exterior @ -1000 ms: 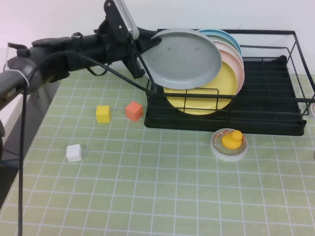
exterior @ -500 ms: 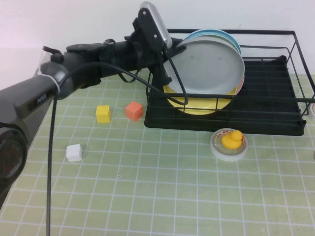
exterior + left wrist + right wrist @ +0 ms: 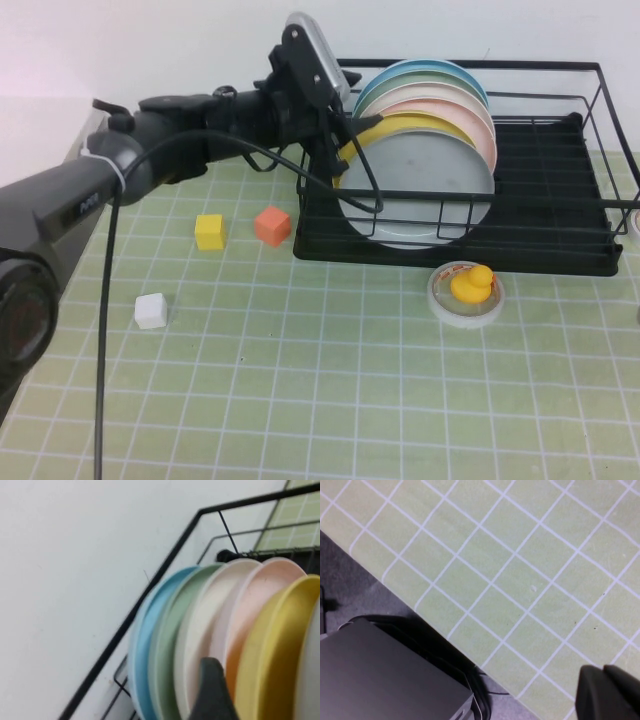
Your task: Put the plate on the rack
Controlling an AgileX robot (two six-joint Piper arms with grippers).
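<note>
Green mat, plate (image 3: pixel 420 190) upright in rack (image 3: pixel 560 225)

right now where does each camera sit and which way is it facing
High view: raised on the robot's side, angled down at the table; left arm reaches to the rack, left claw beside the grey plate standing in it.
Left wrist view: on the left arm, facing the stacked plates and white wall; one dark fingertip shows.
Right wrist view: on the right arm, facing the table edge; right claw at the corner.
Shared: high and left wrist views both show the yellow plate.
</note>
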